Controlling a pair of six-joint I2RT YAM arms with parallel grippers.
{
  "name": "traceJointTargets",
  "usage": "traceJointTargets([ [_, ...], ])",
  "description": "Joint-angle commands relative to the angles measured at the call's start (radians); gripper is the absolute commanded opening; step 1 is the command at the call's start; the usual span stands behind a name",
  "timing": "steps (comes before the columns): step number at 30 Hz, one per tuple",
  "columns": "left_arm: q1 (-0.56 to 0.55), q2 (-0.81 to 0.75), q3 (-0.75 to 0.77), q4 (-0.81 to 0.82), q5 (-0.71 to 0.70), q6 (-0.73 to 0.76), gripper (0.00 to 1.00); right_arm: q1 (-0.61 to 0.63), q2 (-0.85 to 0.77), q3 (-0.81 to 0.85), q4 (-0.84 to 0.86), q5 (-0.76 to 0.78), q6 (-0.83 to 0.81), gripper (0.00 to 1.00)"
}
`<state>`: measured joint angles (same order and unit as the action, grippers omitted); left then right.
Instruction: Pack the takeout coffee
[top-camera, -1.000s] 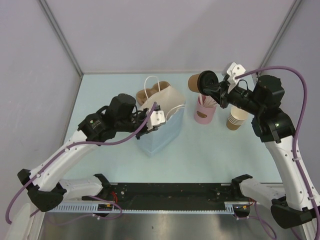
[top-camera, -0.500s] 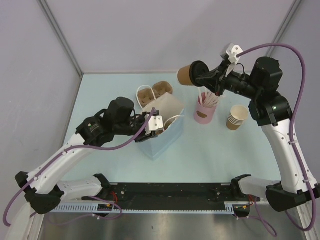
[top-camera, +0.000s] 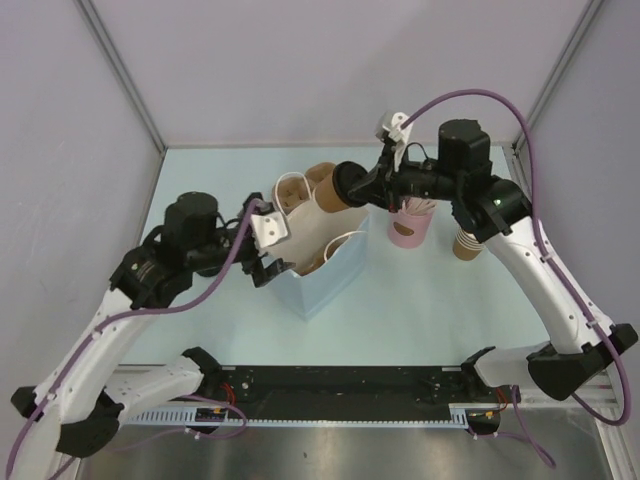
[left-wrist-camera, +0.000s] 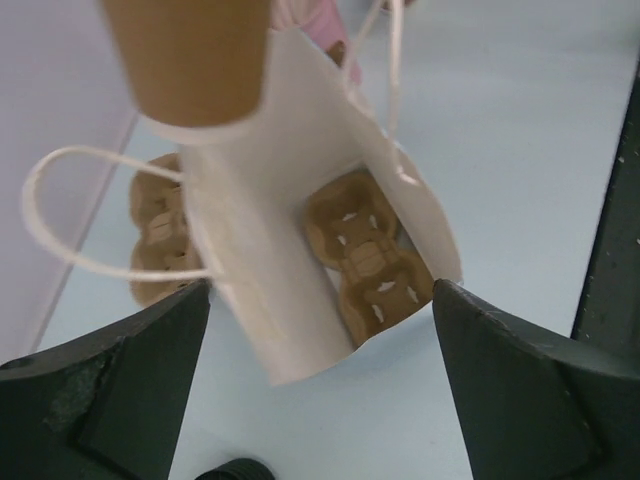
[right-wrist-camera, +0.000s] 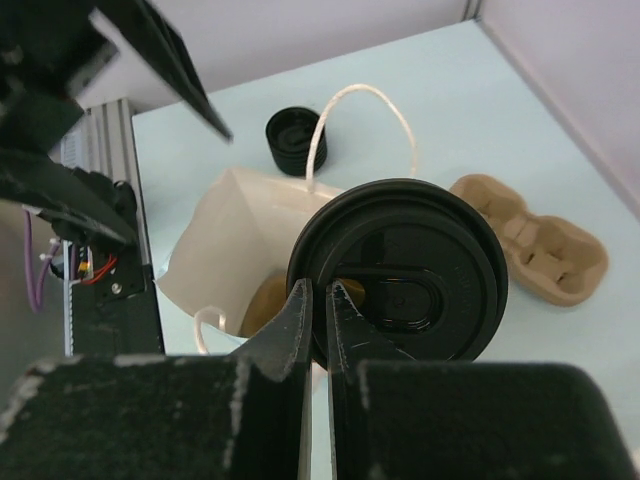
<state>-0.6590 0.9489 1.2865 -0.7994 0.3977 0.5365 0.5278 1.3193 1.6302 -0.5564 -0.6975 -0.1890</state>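
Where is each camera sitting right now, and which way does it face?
Top external: above, behind the robot, looking down at the table; both arms show.
Left wrist: over the paper bag, looking in; its open fingers frame the view.
Right wrist: looks along its fingers, shut on the black lid.
Shared: bag and cup in all three.

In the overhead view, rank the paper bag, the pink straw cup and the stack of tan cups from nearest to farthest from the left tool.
From the left tool:
1. The paper bag, right beside it, mid-table.
2. The pink straw cup, further right, beyond the bag.
3. The stack of tan cups, farthest right.
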Motion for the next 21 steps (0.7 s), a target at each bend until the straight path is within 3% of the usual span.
traceJointTargets([
  [1, 0.093, -0.114, -0.004, 0.08, 0.0, -0.053, 1.0, 0.053, 0.041, -0.018, -0.007, 0.053, -0.035, 0.0],
  [8, 0.202, -0.234, -0.162, 0.19, -0.108, -0.113, 1.0, 0.104, 0.158, 0.006, -0.059, 0.104, -0.069, 0.0],
  [21, 0.271, -0.252, -0.223, 0.253, -0.099, -0.155, 1.0, 0.179, 0.362, 0.183, -0.283, 0.187, -0.135, 0.0],
])
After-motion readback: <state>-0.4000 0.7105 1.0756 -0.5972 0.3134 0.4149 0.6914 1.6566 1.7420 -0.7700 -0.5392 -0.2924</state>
